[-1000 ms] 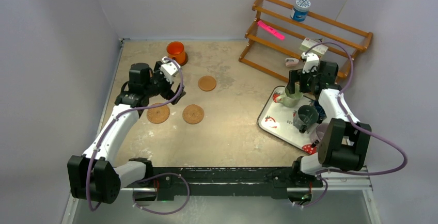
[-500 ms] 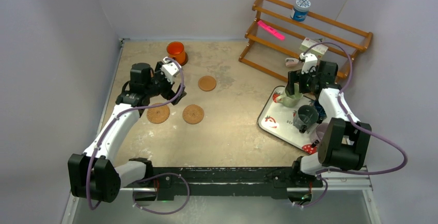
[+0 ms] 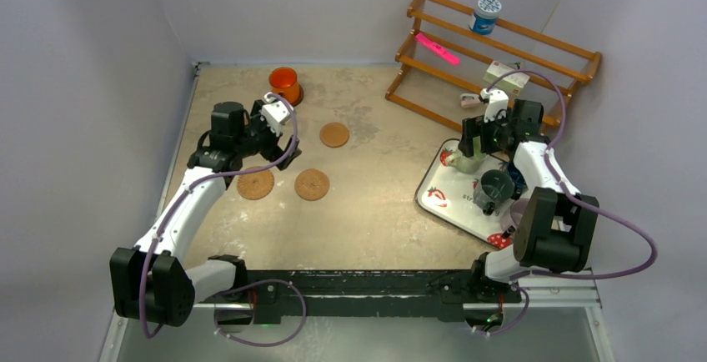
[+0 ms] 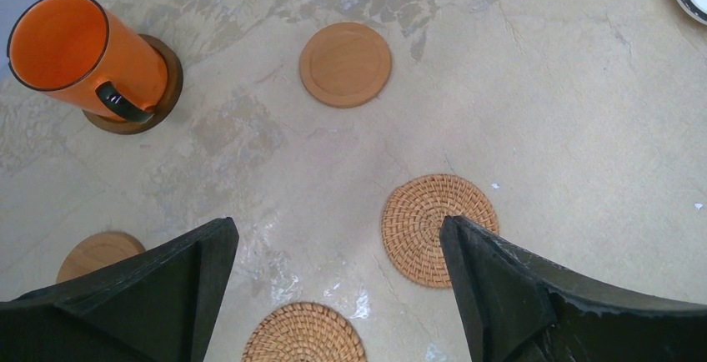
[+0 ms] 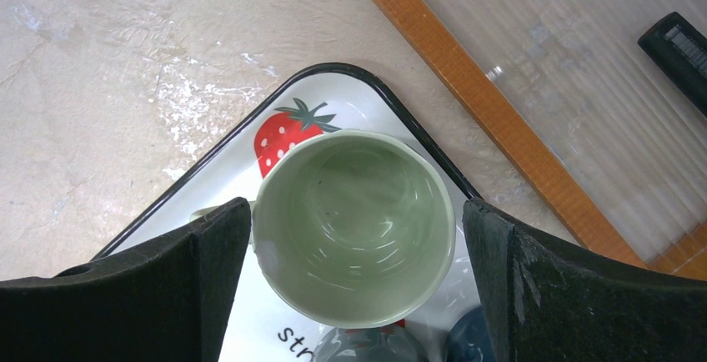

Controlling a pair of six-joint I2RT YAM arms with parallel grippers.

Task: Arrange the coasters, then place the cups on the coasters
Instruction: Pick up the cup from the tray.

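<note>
An orange cup (image 3: 284, 84) (image 4: 79, 55) stands on a dark wooden coaster (image 4: 162, 95) at the back left. A flat wooden coaster (image 3: 334, 134) (image 4: 345, 63) lies farther right. Two woven coasters (image 3: 255, 183) (image 3: 312, 184) lie nearer; they also show in the left wrist view (image 4: 304, 333) (image 4: 425, 228). Another wooden coaster (image 4: 98, 253) peeks out at the left. My left gripper (image 3: 279, 147) (image 4: 338, 227) hangs open above the woven coasters. My right gripper (image 3: 472, 141) (image 5: 357, 208) is open, its jaws on either side of the pale green cup (image 3: 471, 160) (image 5: 354, 228), which stands on the tray.
The strawberry-print tray (image 3: 442, 197) (image 5: 392, 99) also holds a dark grey-teal cup (image 3: 493, 187), a dark blue cup (image 3: 517, 180) and a purple-grey cup (image 3: 521, 212). A wooden rack (image 3: 500, 53) at the back right carries a blue-and-white tub (image 3: 484, 14). Walls close in on both sides.
My right gripper has shifted slightly to the left around the green cup. The left arm has barely moved.
</note>
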